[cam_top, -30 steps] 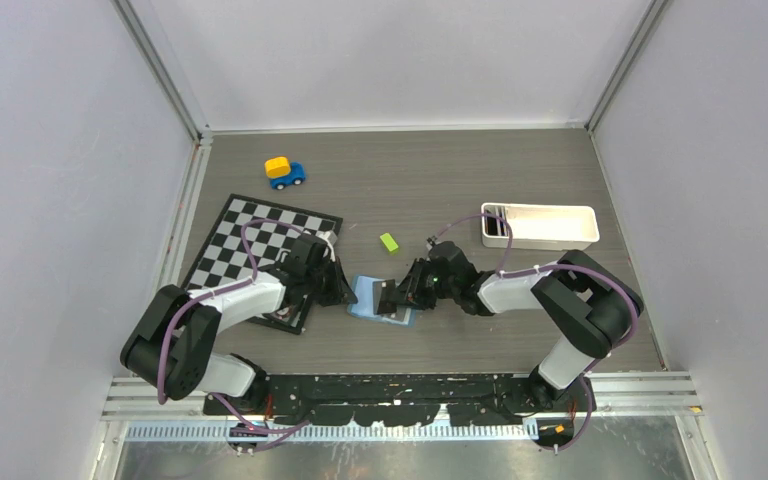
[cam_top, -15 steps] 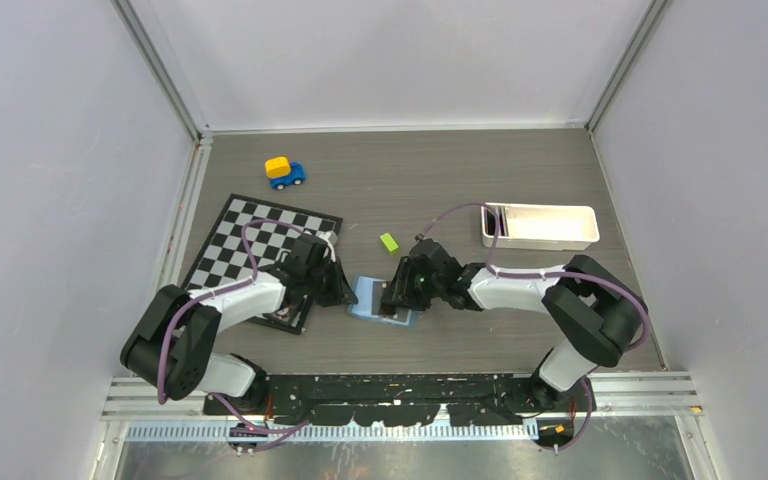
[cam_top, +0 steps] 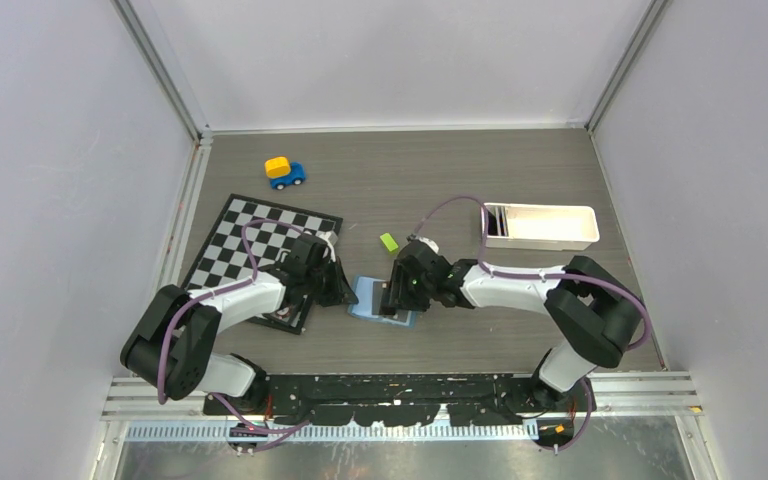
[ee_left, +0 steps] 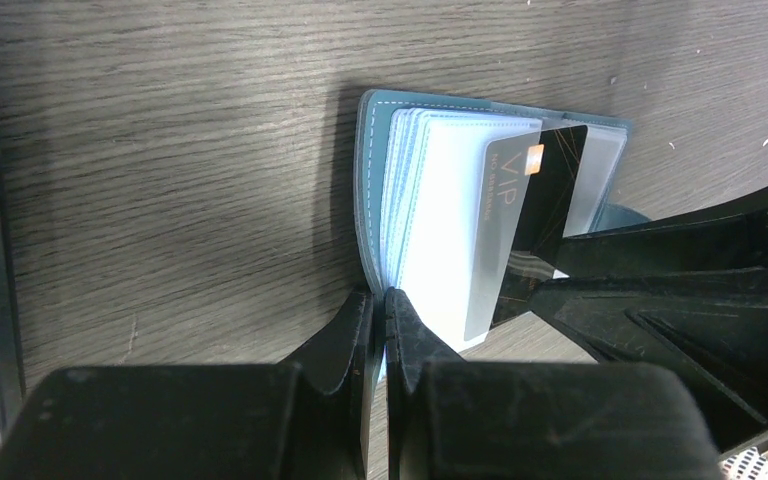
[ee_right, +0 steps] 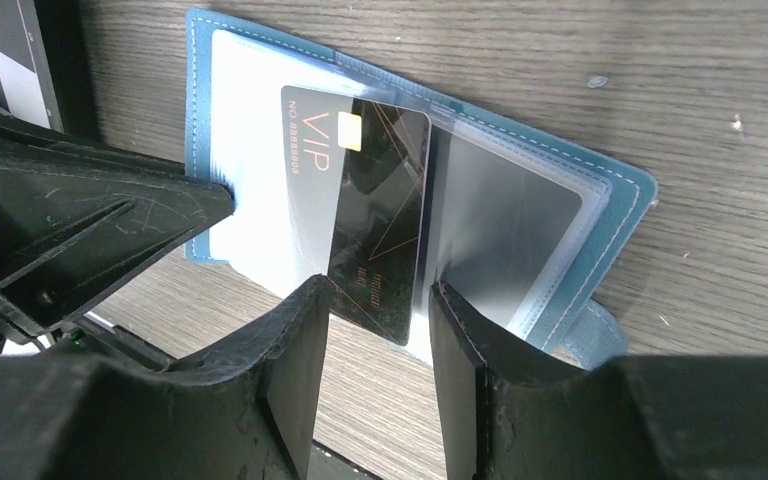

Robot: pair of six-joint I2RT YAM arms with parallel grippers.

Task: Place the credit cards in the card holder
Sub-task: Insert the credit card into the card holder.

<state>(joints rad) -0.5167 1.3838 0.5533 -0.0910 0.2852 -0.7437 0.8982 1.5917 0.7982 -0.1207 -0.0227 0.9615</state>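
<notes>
Step in hand: card insertion. Card holder (cam_top: 368, 296) lying open on table (cam_top: 460, 170) between arms. Left gripper (ee_left: 380, 300) pinching its near edge, jaws closed. Right gripper (ee_right: 378, 300) part open over black credit card (ee_right: 375, 200), no longer clamping it. Next move calling for straight push fully home.

Teal-blue card holder (ee_right: 530, 220), black credit card (ee_right: 375, 200) with orange lines, black-and-white checkered board (cam_top: 250, 235), lime-green block (cam_top: 389, 241).
</notes>
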